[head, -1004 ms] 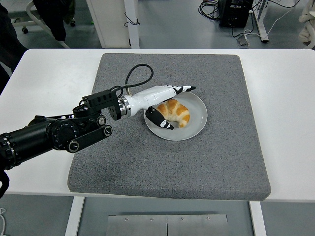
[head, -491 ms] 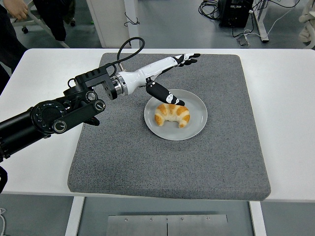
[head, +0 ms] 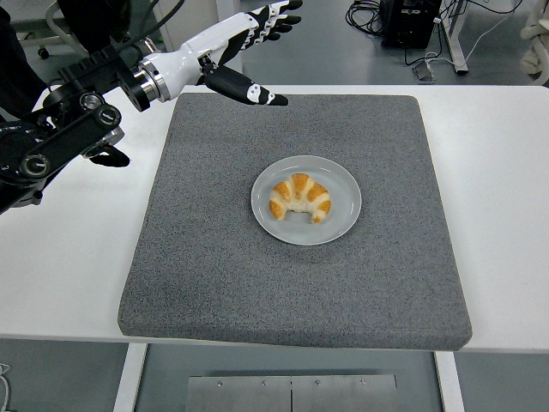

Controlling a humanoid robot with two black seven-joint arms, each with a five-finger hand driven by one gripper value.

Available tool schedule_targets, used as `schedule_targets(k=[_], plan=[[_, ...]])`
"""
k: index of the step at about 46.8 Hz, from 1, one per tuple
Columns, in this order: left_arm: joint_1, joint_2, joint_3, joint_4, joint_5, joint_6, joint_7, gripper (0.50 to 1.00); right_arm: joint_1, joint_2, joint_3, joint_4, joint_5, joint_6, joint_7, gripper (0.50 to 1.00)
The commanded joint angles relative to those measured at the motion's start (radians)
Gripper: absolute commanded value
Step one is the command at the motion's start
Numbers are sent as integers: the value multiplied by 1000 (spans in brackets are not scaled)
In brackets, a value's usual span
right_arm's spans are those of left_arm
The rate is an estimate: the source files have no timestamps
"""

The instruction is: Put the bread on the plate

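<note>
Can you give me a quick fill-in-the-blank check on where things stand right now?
1. The croissant lies on the ____, which sits on the grey mat.
2. The left hand, fingers spread, holds ____.
3. That hand is raised over the mat's far-____ corner, well clear of the bread.
4. The mat lies on a ____ table.

Missing words: plate; nothing; left; white
</note>
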Motion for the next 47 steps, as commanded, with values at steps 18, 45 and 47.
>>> schedule_targets(k=[18,45,47], plan=[[-2,58,-23,6,-332,29,1,969,0,0,0,0,0,0,0,1000],[29,71,-20,110,-636,83,4,969,0,0,0,0,0,0,0,1000],[30,69,-20,133,-653,83,4,969,0,0,0,0,0,0,0,1000]])
